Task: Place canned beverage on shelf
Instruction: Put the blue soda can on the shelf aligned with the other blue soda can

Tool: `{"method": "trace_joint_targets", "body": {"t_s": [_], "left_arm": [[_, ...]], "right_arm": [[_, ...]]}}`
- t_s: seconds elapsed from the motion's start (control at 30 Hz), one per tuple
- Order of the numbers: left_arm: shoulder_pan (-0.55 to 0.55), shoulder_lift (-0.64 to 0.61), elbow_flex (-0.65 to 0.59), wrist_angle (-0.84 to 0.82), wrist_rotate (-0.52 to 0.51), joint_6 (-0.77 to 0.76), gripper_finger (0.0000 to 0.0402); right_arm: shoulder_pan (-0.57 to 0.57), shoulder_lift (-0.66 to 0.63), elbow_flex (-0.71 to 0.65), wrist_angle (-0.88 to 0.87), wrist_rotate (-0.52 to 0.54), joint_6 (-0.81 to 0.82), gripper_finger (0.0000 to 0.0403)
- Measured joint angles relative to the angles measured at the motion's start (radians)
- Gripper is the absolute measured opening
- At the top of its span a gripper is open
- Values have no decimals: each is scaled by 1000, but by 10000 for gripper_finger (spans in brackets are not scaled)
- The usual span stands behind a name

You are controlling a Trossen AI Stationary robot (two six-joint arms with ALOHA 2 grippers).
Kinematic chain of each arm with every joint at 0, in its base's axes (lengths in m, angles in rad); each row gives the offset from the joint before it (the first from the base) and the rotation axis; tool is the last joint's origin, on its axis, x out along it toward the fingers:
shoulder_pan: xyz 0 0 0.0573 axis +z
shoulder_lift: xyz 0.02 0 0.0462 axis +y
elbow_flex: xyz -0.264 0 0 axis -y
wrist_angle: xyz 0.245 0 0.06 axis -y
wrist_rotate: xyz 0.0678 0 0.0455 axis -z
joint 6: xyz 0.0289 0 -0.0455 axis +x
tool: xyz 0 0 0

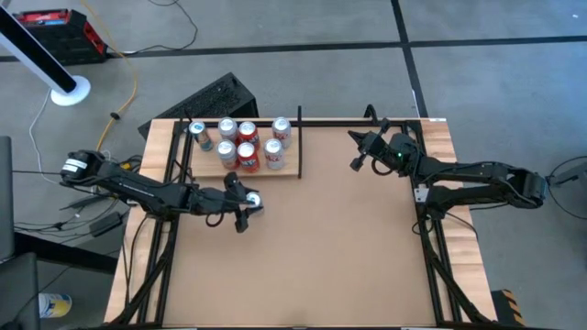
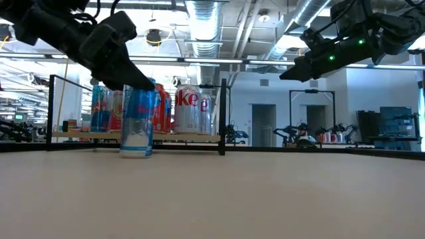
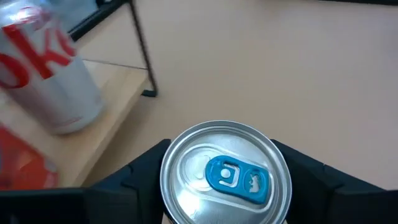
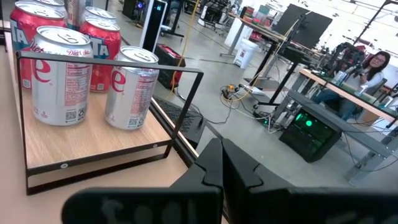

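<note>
A slim blue can (image 2: 137, 126) with a blue tab (image 3: 235, 177) stands upright on the brown table, just in front of the shelf (image 1: 206, 170). My left gripper (image 2: 126, 73) is shut on its upper part. The shelf, a pale-wood panel (image 4: 93, 143) edged with black rods, lies at the table's far left and carries several upright red and silver cans (image 1: 248, 142). My right gripper (image 1: 356, 158) hangs shut above the table's far right, holding nothing; its fingers (image 4: 217, 163) lie together. My left gripper pinches the blue can between its two fingers, one on each side of the upper wall just under the rim (image 3: 164, 186). The fingers (image 3: 140, 180) come slanting down from the table's left. The can is upright, its base (image 2: 136, 153) on the table.
The shelf's black corner post (image 2: 222, 116) rises just right of the held can. A silver can (image 3: 53, 68) stands on the shelf's near right corner. Black frame rails (image 1: 431, 229) run along the table's sides. A person (image 4: 373, 62) sits at a desk beyond the table.
</note>
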Motion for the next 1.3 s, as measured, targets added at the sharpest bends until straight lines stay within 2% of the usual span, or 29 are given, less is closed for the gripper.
{"method": "trace_joint_targets", "body": {"t_s": [0.1, 0.37, 0.47, 0.93, 1.17, 1.3], "left_arm": [[1, -16, 0, -3, 90, 37, 218], [-1, -85, 0, -1, 434, 213, 218], [-1, -85, 0, 5, 498, 220, 218], [0, -6, 2, 10, 564, 149, 218], [-1, -4, 0, 85, 527, -59, 301], [-1, -3, 0, 87, 530, -115, 315]], "right_arm": [[0, 0, 0, 0, 0, 0, 20], [0, 0, 0, 0, 0, 0, 20], [0, 0, 0, 0, -1, 0, 20], [0, 0, 0, 1, -1, 0, 20], [0, 0, 0, -1, -1, 0, 20], [0, 0, 0, -6, -1, 0, 20]]}}
